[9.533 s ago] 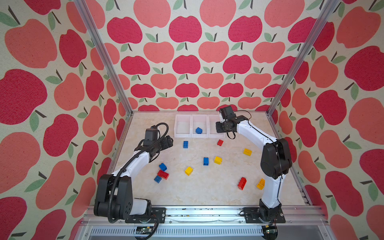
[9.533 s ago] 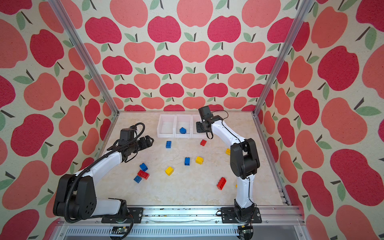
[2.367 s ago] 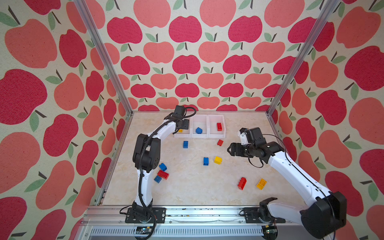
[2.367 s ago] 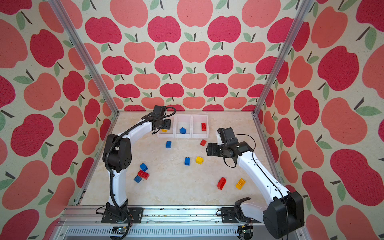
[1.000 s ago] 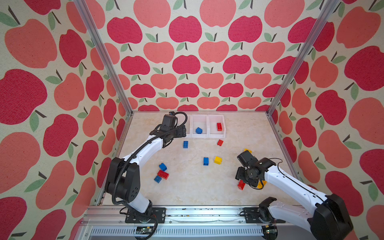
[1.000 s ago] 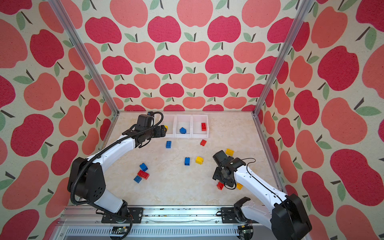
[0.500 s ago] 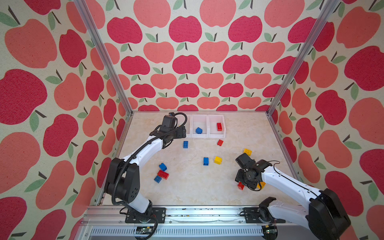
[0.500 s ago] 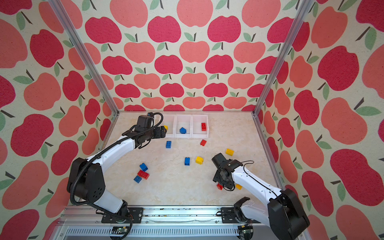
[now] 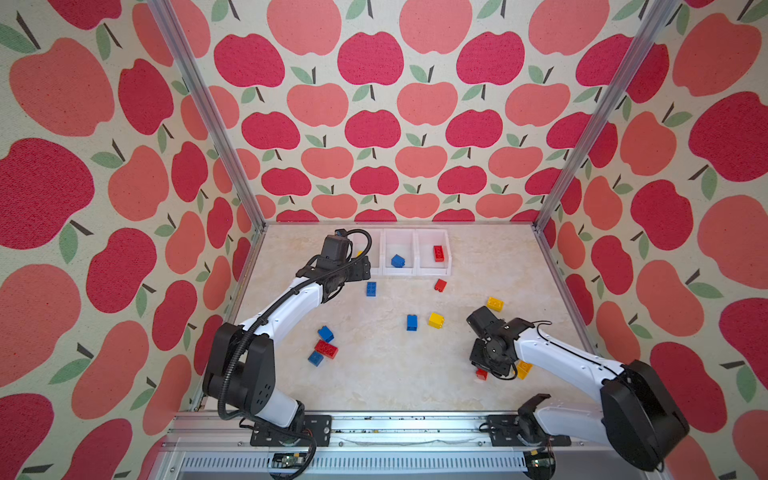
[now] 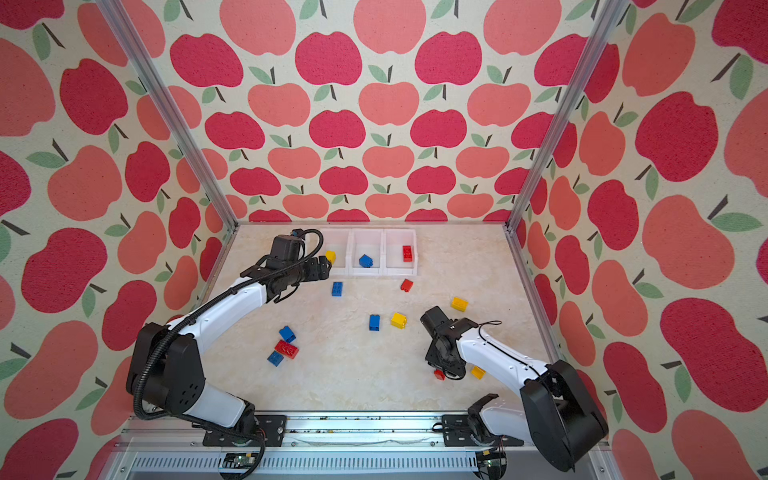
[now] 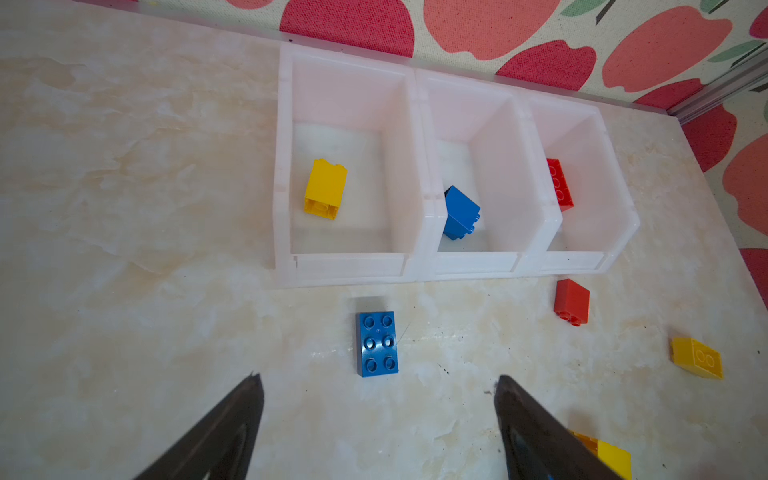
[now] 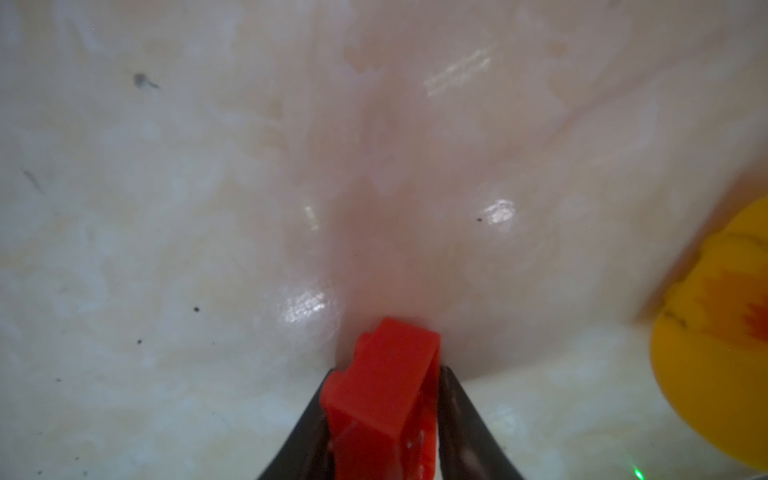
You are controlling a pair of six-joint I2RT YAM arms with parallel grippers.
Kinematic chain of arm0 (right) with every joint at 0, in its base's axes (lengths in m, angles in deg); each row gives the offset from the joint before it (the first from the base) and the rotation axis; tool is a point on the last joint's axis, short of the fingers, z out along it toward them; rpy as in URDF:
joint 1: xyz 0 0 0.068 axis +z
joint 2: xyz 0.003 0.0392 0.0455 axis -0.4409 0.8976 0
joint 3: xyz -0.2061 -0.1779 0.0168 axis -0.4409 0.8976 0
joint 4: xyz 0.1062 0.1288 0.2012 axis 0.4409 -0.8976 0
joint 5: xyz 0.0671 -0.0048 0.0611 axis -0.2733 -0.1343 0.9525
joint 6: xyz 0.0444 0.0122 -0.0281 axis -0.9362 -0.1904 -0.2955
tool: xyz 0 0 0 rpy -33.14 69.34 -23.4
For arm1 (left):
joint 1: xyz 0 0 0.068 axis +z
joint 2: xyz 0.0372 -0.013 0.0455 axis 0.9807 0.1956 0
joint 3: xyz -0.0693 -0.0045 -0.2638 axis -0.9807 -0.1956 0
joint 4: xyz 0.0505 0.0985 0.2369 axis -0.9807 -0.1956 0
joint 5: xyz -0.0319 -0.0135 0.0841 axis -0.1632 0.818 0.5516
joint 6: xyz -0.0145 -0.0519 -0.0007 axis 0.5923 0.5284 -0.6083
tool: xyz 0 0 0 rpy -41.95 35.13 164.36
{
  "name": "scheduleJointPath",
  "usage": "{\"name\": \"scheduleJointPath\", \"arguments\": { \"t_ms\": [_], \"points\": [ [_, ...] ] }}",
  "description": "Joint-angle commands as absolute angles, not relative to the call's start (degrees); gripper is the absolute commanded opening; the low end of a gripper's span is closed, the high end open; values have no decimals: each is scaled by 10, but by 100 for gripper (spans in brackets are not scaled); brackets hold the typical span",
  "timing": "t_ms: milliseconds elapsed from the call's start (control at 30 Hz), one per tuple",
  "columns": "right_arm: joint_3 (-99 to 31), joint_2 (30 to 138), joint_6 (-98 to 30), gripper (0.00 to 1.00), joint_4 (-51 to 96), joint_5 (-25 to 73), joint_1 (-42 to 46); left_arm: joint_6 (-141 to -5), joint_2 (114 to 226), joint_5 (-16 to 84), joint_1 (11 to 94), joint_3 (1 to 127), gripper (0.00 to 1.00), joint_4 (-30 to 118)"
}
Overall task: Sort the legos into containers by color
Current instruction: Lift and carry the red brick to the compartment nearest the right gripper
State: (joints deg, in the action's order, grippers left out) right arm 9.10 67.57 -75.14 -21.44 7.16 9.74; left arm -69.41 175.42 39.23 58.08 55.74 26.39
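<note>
Three containers (image 9: 399, 271), three legos (image 9: 397, 260) inside, ten more loose nearby. The right gripper (image 12: 386, 372) pinches a red brick (image 12: 386, 353), left gripper (image 11: 378, 377) gapes wide.

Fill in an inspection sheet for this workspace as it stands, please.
Surface: marble-look tabletop, a few dark specks.
Job's things: three joined bins hold a yellow brick, a blue brick and a red oblong brick, one each; nine loose bricks lie on the table.
Clutter: nothing seen.
Grippers: left gripper open, empty, near an oblong blue brick; right gripper closed on a small red brick.
Cables: black cable loops over the left wrist; thin lead runs along the right arm.
Surroundings: apple-print walls, aluminium posts, front rail.
</note>
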Motion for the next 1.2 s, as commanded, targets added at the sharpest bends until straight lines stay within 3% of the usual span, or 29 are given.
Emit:
{"name": "scheduleJointPath", "arguments": {
  "t_ms": [0, 400, 633, 1167],
  "points": [
    [97, 679, -744, 32, -219, 68, 101, -686, 1736, 387, 584, 543, 90, 269],
    [54, 653, -731, 18, -262, 57, 107, -675, 1699, 388, 584, 510, 90, 265],
    [-19, 651, -694, 16, -279, 40, 108, -669, 1665, 388, 587, 480, 91, 256],
    [-304, 853, -461, 16, -186, -38, 87, -644, 1594, 372, 607, 403, 96, 248]
  ]
}}
